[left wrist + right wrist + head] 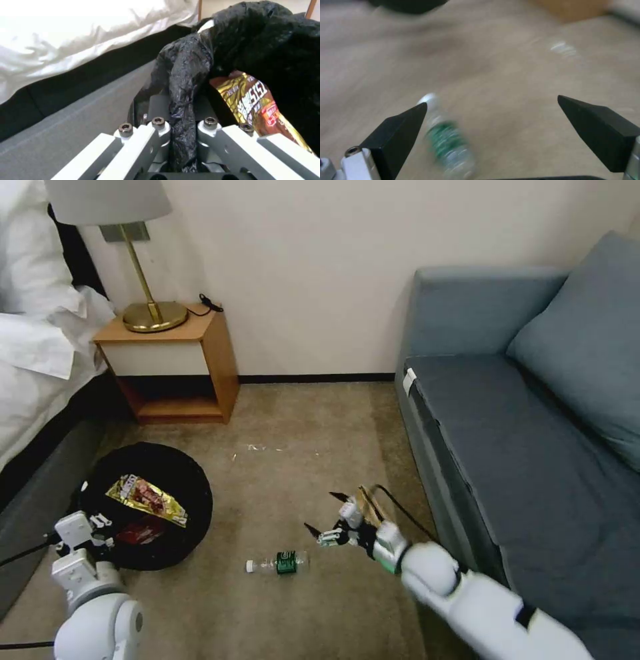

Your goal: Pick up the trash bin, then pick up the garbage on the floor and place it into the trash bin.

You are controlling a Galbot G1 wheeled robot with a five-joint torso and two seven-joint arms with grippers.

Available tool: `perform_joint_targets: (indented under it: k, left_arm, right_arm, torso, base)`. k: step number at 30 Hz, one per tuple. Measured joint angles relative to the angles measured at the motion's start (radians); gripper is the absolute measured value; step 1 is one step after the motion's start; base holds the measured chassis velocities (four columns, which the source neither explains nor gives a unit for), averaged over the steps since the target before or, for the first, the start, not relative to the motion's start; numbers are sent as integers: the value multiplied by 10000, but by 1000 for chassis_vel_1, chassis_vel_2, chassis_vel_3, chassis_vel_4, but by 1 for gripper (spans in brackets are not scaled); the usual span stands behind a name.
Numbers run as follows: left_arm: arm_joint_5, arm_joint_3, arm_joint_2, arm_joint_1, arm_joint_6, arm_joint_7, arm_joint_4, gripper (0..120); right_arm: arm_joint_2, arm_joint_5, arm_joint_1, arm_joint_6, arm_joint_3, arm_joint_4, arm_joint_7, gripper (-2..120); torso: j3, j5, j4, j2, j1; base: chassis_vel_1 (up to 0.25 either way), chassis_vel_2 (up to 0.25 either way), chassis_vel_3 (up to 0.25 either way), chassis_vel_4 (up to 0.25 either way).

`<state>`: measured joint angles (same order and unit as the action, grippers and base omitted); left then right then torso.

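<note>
- The left gripper (181, 140), nearest the lens, was clamped on the black liner at the near rim of the trash bin (143, 503), which hung above the carpet beside the bed; that thin plastic could slip or tear.
- The right gripper (325, 519) hung wide open and empty above the carpet, just beside the bottle.
- The bottle (277, 563) lay on its side and could roll away if nudged.
- The gold wrapper (147, 500) and the red packet (137, 531) lay inside the bin.

Brass lamp (143, 280) on wood nightstand (175, 363), bed (40, 353) beside, blue sofa (527, 433) opp.
</note>
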<state>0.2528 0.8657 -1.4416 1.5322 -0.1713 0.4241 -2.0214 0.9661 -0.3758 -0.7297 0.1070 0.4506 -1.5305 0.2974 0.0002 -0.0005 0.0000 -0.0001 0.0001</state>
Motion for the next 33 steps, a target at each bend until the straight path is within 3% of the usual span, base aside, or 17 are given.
perform_joint_targets:
  k: [2, 7, 15, 20, 27, 29, 33]
  left_arm:
    - [-77, -13, -83, 30, 1, 0, -98, 5]
    - [-199, -29, -259, 63, 29, 0, -198, 5]
    - [-386, -41, -491, 206, 163, 15, -288, 5]
    - [-470, -43, -544, 204, 208, 24, -275, 5]
    - [-513, -87, -610, -6, 192, 36, -95, 5]
    - [-514, -87, -609, -12, 191, 38, -82, 5]
    - [-525, -92, -609, -38, 169, 44, -64, 5]
  right_arm:
    - [220, -100, 1643, 640, 1824, 757, 1013, 100]
    - [1163, 508, 2516, 679, 3081, 2079, 1632, 100]
    - [2599, 1700, 2033, 297, 2867, 3847, 1763, 100]
    - [2978, 2466, 1691, 90, 2403, 4469, 1779, 99]
    - [3103, 3008, 1296, -63, 1917, 4731, 1847, 71]
    - [3127, 3063, 1267, -73, 1893, 4755, 1847, 70]
    - [3288, 3435, 1083, -357, 1628, 5004, 1881, 50]
  torso:
    - [-1, 2, 1, 0, 0]
    - [-1, 2, 0, 0, 0]
    - [-1, 5, 0, 0, 0]
    - [-1, 6, 1, 0, -1]
    - [-2, 4, -1, 0, 0]
    - [-2, 4, -2, 0, 0]
    - [-2, 5, -1, 0, 0]
  base:
    - [0, 0, 0, 0]
    - [0, 0, 0, 0]
    - [0, 0, 0, 0]
    - [0, 0, 0, 0]
    - [0, 0, 0, 0]
    - [0, 0, 0, 0]
    - [0, 0, 0, 0]
